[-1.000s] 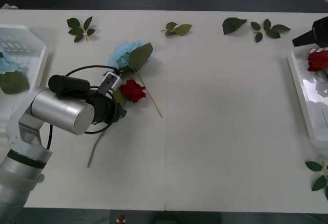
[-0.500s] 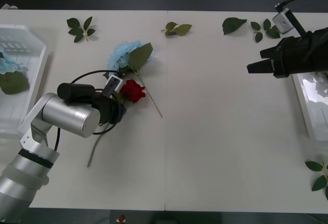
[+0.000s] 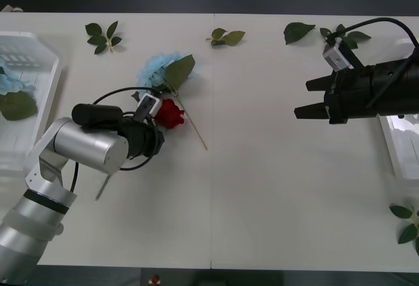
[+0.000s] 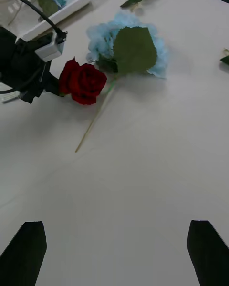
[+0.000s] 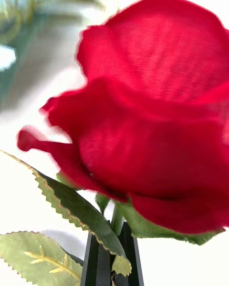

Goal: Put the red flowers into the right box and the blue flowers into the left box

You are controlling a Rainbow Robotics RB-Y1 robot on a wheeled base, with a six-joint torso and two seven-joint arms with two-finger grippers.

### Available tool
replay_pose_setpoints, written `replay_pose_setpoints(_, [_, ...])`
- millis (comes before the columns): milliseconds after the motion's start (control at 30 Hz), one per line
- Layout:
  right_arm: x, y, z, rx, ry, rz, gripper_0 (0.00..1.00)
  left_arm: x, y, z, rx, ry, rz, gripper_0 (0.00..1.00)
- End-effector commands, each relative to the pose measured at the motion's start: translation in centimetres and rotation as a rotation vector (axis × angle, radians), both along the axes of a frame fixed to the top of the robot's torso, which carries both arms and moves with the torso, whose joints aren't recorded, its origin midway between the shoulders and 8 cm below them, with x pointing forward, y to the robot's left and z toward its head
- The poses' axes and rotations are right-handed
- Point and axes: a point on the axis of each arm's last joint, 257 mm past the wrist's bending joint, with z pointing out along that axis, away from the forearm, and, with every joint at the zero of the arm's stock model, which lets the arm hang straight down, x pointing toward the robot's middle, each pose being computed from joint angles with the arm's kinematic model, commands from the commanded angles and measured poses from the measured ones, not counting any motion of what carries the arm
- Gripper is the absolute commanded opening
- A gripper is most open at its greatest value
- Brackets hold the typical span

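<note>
Here the left gripper (image 5: 112, 260) jaws seemingly clamp the red rose (image 3: 169, 113) stem; right gripper (image 3: 302, 99) jaws wide

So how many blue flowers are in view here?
2. One blue flower lies on the table beside the red rose held by the left gripper; another sits in the left box, partly cut off, so more may be hidden.

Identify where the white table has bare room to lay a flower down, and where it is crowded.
Bare: the wide middle strip between the red artificial rose and the open right gripper, plus the near edge. Crowded: around the pale blue hydrangea cluster, where the left gripper is shut on the rose's stem.
</note>
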Motion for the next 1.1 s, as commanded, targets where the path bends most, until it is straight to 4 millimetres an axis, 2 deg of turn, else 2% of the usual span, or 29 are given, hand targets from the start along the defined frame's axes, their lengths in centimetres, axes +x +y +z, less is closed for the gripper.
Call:
replay_pose_setpoints(33, [0.5,1.3,4.5,-0.007,-0.147,0.075,0.86,-0.3,1.6,4.5,-0.041,-0.067,-0.026,0.00])
replay_pose_setpoints(133, [0.1,1.3,5.2,-0.007,-0.151,0.112,0.86,-1.9,2.1,6.4,-0.081,-0.056,-0.040,0.00])
replay_pose_setpoints(300, [-0.2,-0.7,5.8,0.005,-0.079,0.138,0.86,-5.6,1.9,11.3,-0.207,-0.046,-0.083,0.00])
replay_pose_setpoints(367, [-0.4,-1.4,5.8,0.004,-0.056,0.148,0.86,-7.0,0.9,13.3,-0.329,-0.020,-0.110,0.00])
replay_pose_setpoints(533, [-0.9,-2.0,5.3,-0.006,-0.026,0.164,0.86,-8.8,-1.0,17.6,-0.566,0.000,-0.184,0.00])
replay_pose_setpoints(700, [-0.9,-1.9,5.5,0.003,-0.027,0.164,0.86,-9.5,-3.7,21.6,-0.752,-0.030,-0.242,0.00])
replay_pose_setpoints(900, [-1.2,-1.7,5.6,0.015,-0.018,0.169,0.86,-9.5,-7.4,25.1,-0.975,-0.052,-0.275,0.00])
replay_pose_setpoints(1033, [-2.3,-0.2,5.1,0.070,0.018,0.195,0.86,-9.0,-10.4,27.5,-1.121,-0.079,-0.282,0.00])
replay_pose_setpoints(1100, [-2.7,0.1,4.5,0.098,0.041,0.194,0.86,-8.6,-11.4,28.0,-1.154,-0.088,-0.282,0.00])
